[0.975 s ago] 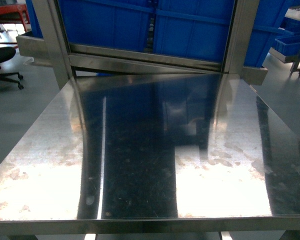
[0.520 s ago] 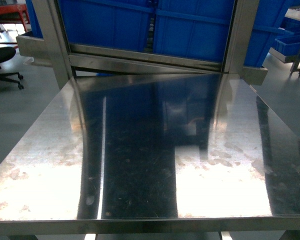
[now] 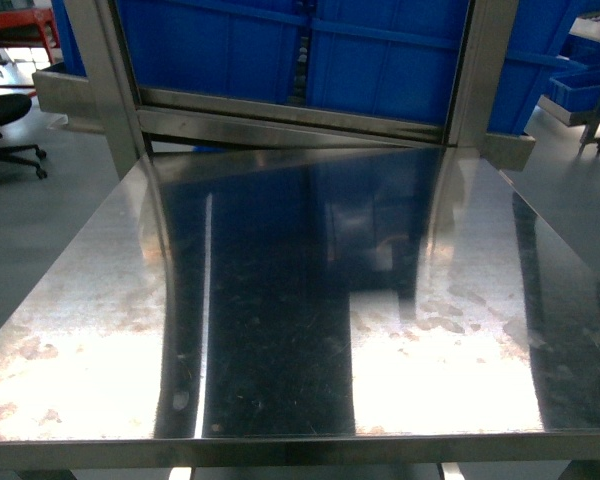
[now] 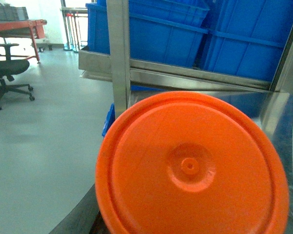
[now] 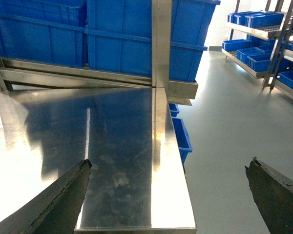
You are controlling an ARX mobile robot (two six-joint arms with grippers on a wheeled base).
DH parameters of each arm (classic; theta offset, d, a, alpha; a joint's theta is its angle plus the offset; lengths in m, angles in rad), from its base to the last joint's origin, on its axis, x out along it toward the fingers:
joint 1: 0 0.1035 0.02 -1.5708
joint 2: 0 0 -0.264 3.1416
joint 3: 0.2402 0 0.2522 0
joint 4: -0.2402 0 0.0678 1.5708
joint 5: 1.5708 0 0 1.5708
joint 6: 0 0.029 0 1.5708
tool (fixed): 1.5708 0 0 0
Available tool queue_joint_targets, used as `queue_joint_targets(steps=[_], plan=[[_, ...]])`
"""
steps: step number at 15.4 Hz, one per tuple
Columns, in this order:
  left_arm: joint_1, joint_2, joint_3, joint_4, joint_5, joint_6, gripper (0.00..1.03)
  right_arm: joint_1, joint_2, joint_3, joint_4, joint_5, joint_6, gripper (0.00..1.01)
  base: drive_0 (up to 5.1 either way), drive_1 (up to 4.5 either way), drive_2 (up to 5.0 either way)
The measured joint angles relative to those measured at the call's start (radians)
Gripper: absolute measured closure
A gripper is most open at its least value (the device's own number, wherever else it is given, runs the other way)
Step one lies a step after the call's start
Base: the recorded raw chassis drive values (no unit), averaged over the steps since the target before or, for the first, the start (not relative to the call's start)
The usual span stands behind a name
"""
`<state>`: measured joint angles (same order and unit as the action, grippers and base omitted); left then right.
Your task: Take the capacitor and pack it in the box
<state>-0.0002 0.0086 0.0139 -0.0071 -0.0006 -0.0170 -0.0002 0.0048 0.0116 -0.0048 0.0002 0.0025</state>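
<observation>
- Steel table [image 3: 280,330] is being shown bare and glossy in the head view, with blue bins [image 3: 380,60] being mirrored in it from the shelf behind.
- Left wrist view is being largely blocked by the orange round capacitor [image 4: 190,168]; the left pincer is holding it.
- Right pincer [image 5: 168,195] is being held wide over the table's right edge.
- Box is not being seen.
</observation>
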Motion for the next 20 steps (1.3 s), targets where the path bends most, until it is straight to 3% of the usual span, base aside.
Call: queue_joint_targets(steps=[20], plan=[[0.000,0.000,0.000,0.001,0.000,0.003,0.59,0.000,0.000,0.000,0.000,0.000,0.000,0.03,0.0,0.00,0.0]])
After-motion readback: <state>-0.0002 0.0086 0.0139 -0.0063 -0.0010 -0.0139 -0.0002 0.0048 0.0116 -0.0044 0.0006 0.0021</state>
